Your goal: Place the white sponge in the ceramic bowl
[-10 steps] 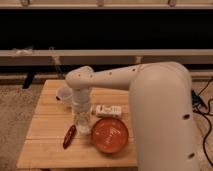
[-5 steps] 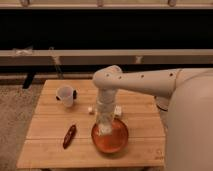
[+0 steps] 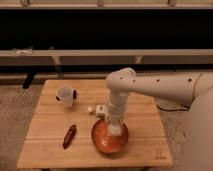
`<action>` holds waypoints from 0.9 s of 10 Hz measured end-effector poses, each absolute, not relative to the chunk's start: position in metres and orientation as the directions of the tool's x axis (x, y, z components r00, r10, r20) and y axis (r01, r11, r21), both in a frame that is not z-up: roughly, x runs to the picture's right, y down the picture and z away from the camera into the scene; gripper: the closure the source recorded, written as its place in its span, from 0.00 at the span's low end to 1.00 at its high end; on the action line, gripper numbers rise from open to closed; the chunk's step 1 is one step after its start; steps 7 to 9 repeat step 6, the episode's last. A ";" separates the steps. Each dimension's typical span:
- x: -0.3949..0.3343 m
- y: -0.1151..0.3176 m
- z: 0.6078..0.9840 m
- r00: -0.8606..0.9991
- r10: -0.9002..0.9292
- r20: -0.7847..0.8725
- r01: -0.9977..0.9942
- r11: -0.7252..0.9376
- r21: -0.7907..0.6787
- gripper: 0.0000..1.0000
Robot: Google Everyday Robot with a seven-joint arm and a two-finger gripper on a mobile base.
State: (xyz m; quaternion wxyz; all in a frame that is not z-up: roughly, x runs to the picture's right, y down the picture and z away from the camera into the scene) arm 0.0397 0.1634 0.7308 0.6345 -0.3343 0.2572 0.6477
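The gripper (image 3: 114, 126) hangs straight down from the white arm (image 3: 150, 87) over the orange-red bowl (image 3: 109, 136), which sits near the front edge of the wooden table (image 3: 95, 125), a little right of the middle; the gripper's tip is well above the bowl's rim, over roughly its middle. A pale block at the tip looks like the white sponge (image 3: 115, 130); whether the fingers are clamped on it or have let go I cannot tell, and whether it touches the bowl is unclear.

Compared with 0.5 s ago, the arm has swung further right so that more of the tabletop's left and middle shows; 1 s ago the gripper stood left of the bowl, near the middle of the table, and now it is over the bowl itself.

The clear plastic cup (image 3: 65, 96) stands toward the back left corner; the dark red pepper (image 3: 69, 136) lies near the front left, well apart from the bowl; the white box (image 3: 99, 109) with dark markings rests near the middle, just behind the bowl and beside the gripper's left.
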 end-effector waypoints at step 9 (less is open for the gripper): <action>0.037 0.162 0.731 0.038 0.659 -0.752 -0.993 -0.059 -0.102 0.20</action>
